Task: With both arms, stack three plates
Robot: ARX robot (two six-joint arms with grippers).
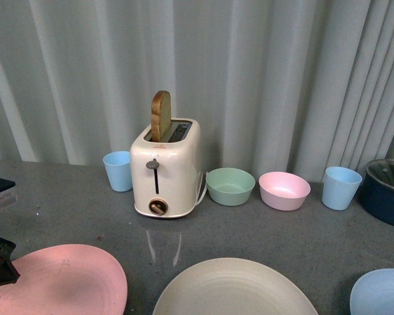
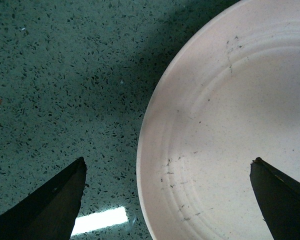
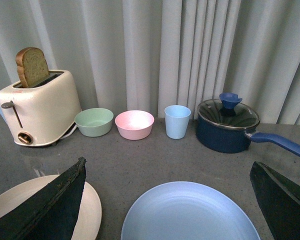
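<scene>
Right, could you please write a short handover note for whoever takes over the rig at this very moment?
Left pincer: open, empty, straddling the rim of the pink plate.
Right pincer: open, empty, near the light blue plate.
Plates: pink, cream plate and light blue lie side by side on the table, apart from one another.
Done: no plate lifted or stacked.
Left: grasp the plates and stack all three.
</scene>
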